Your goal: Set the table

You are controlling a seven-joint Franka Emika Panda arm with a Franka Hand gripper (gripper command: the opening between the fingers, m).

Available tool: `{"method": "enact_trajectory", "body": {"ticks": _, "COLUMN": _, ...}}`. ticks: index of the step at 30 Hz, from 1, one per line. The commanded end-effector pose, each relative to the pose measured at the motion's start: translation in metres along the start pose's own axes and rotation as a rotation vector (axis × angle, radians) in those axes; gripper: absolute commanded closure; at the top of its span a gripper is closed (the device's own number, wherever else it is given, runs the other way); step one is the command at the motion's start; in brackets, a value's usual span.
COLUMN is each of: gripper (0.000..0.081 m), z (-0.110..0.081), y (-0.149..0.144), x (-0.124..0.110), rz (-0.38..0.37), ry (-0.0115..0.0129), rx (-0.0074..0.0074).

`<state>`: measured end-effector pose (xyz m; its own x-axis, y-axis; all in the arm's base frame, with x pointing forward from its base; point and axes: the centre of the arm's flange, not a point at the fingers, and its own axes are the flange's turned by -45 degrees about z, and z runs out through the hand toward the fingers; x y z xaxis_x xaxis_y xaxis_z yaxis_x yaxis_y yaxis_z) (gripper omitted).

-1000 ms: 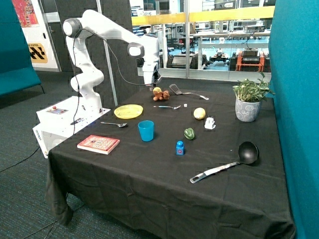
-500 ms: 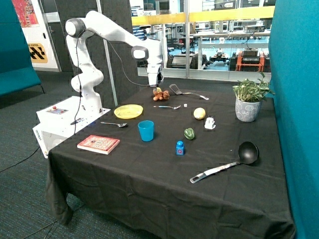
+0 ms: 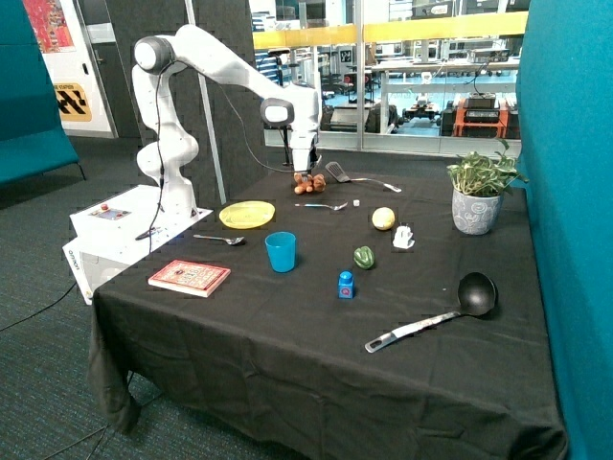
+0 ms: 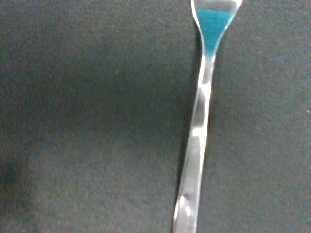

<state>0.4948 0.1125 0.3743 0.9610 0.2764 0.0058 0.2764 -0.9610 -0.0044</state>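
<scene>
Nearest to me, the big table (image 3: 287, 355) with its black cloth fills the middle of the room, and its front part is bare cloth. A black ladle (image 3: 441, 312) with a shiny handle lies toward the side by the blue wall. A red book (image 3: 190, 277) lies flat at the other side, close to the edge. Between them stand a small blue bottle (image 3: 346, 285) and a blue cup (image 3: 281, 251), both upright. A green pepper (image 3: 364, 257) sits just past the bottle. Behind the book lies a spoon (image 3: 220, 239), and past it a yellow plate (image 3: 247, 214) with nothing on it. A yellow lemon (image 3: 383, 218) rests near a small white thing (image 3: 403, 237). A plant in a grey pot (image 3: 477, 196) stands near the blue wall. Farther back, a fork (image 3: 323, 205) lies on the cloth, and behind it sits a small brown toy (image 3: 308, 182). A black spatula (image 3: 337, 172) lies near the far edge. The white robot arm (image 3: 220, 67) reaches over from its white box (image 3: 115, 235) beside the table. Its pincer (image 3: 308, 170) points down right above the brown toy, low over the cloth. I cannot tell if the pincer is open or closed. The wrist camera looks down on black cloth and a shiny metal handle (image 4: 197, 145).
</scene>
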Motion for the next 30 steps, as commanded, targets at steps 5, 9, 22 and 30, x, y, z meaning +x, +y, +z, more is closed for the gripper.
{"method": "enact_trajectory", "body": {"ticks": 5, "gripper": 0.0248, "z": 0.022, "y": -0.004, "x": 0.018, "rz": 0.037, "ry": -0.0057, "rx": -0.0045}}
{"method": "enact_trajectory", "body": {"ticks": 9, "gripper": 0.0246, "z": 0.027, "y": -0.003, "x": 0.022, "rz": 0.04, "ry": -0.0057, "rx": -0.0045}}
{"method": "enact_trajectory", "body": {"ticks": 22, "gripper": 0.0203, "z": 0.051, "y": 0.0, "x": 0.017, "rz": 0.093, "ry": -0.0056, "rx": -0.0047}}
{"method": "enact_trajectory", "body": {"ticks": 30, "gripper": 0.0209, "z": 0.068, "y": -0.001, "x": 0.015, "rz": 0.103, "ry": -0.0056, "rx": -0.0047}}
